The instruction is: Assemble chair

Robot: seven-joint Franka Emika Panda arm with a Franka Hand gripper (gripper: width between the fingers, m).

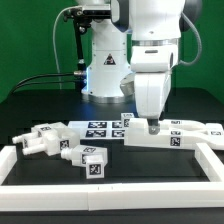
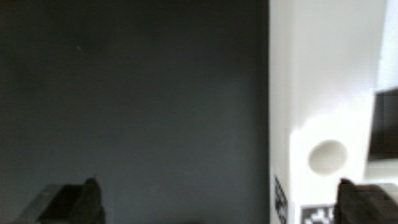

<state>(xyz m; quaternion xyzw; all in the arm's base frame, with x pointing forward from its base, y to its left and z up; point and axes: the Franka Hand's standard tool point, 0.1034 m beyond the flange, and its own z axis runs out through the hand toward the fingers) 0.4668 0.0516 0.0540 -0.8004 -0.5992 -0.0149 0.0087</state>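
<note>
The chair lies as loose white tagged parts across the black table. A long panel (image 1: 168,140) lies at the exterior view's right, a blocky piece (image 1: 91,161) stands near the front, and several small parts (image 1: 45,141) cluster at the left. My gripper (image 1: 152,126) hangs low over the long panel's near end. In the wrist view the gripper (image 2: 217,206) is open, its dark fingertips (image 2: 71,204) far apart. One finger is over the bare table and the other over a white part (image 2: 331,90) with a round hole (image 2: 327,156). Nothing is held.
The marker board (image 1: 100,127) lies flat behind the loose parts. Long white border rails (image 1: 110,190) frame the table at the front and both sides. More tagged pieces (image 1: 197,128) sit at the far right. The arm's base (image 1: 105,65) stands behind.
</note>
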